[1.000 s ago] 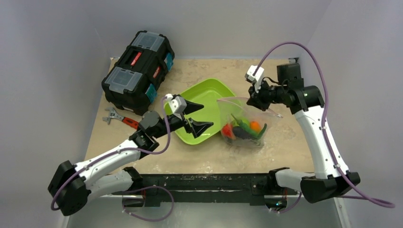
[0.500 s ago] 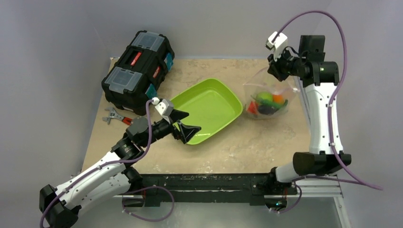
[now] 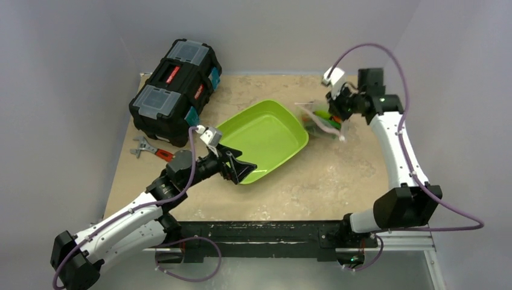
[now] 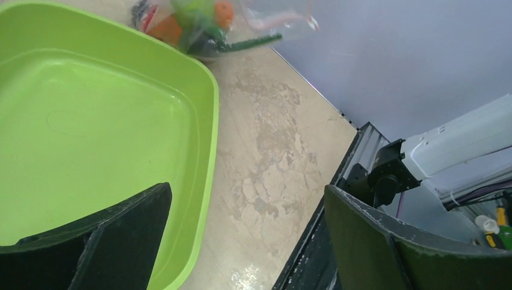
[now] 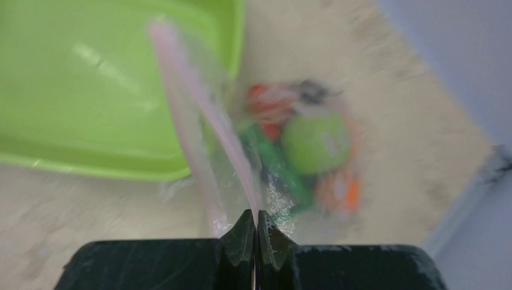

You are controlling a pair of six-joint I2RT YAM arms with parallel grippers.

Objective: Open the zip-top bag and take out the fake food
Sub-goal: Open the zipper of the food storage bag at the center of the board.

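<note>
The clear zip-top bag [image 3: 319, 119] hangs beside the far right corner of the lime-green tray [image 3: 265, 136]. The fake food [image 3: 312, 121] is bunched inside it. My right gripper [image 3: 340, 112] is shut on the bag's pale pink zip strip [image 5: 232, 157]. In the blurred right wrist view a lime-green ball [image 5: 314, 142], a long green pod [image 5: 273, 164], a red piece [image 5: 267, 104] and an orange piece [image 5: 342, 188] hang in the bag below the jaws [image 5: 255, 220]. My left gripper [image 3: 237, 168] is open and empty over the tray's near edge [image 4: 208, 151]. The bag also shows at the top of the left wrist view [image 4: 208, 24].
A black toolbox [image 3: 175, 90] stands at the back left. A red-handled wrench [image 3: 151, 150] lies in front of it. The table's right edge and wall are close behind the bag. The black frame rail [image 4: 362, 181] runs along the near edge.
My right gripper carried the bag from the middle of the table to the far right, then back a little toward the tray's corner. My left arm drew back to the tray's near edge.
</note>
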